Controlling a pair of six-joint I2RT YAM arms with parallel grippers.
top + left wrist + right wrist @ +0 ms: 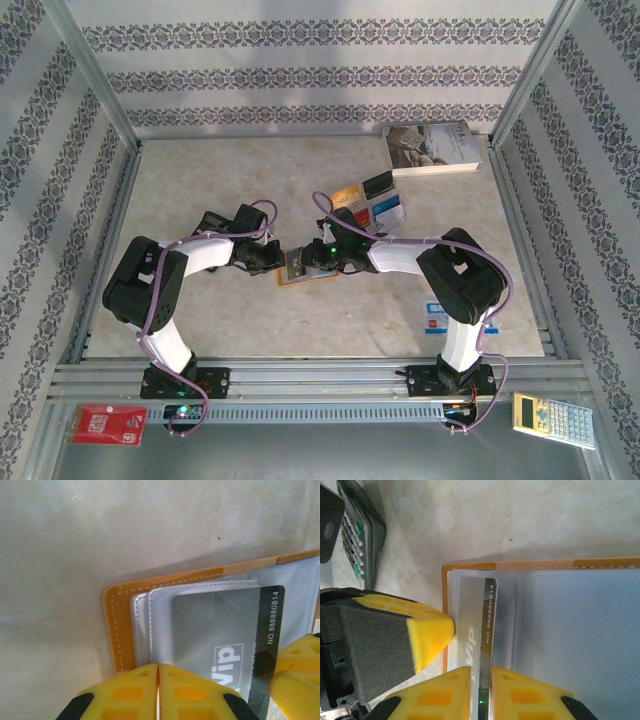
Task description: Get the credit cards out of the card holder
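Centre of the table: my two arms meet head to head over the card holder, which lies open and flat, an orange border around a blue-grey lining. The left gripper has its yellow fingers pressed together with no gap. Their tips sit at the holder's near edge, just beside the stitched orange corner. In front of them I read a grey card marked "Vip". It lies partly under a clear sleeve, and its dark, numbered end is clear of the sleeve.

The right gripper comes in from the opposite side with its fingers a narrow slit apart. The card's dark strip runs straight under that slit. From my desk the wrist view is too tight to say whether those tips touch the card or hang just above it.

Beyond the right arm, a loose cluster of cards lies on the table, near the holder but apart from it. A book rests at the far right corner. A single card lies beside the right arm's elbow, and a calculator sits off the table at the front right.
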